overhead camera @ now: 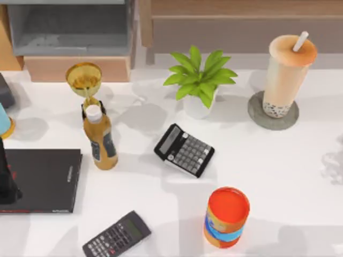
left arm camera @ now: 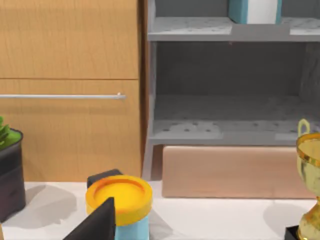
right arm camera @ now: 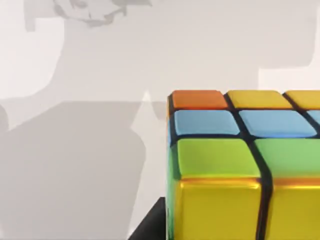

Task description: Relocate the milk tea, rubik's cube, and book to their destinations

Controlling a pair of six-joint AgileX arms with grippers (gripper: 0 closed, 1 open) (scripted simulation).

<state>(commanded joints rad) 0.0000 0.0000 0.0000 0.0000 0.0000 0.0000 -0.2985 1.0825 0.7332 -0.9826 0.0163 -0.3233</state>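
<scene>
Milk tea [overhead camera: 288, 72] sits on its grey coaster [overhead camera: 256, 110] far right, seemingly delivered; your right wrist view shows the rubik's cube [right arm camera: 240, 165] close, grip unclear

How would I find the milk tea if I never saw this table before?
Start at the leafy potted plant near the table's back edge and go toward the top view's right. On a round grey coaster stands the milk tea, a tall clear cup. Unlike the short orange-and-blue can, it has a white straw and dark pearls.
</scene>
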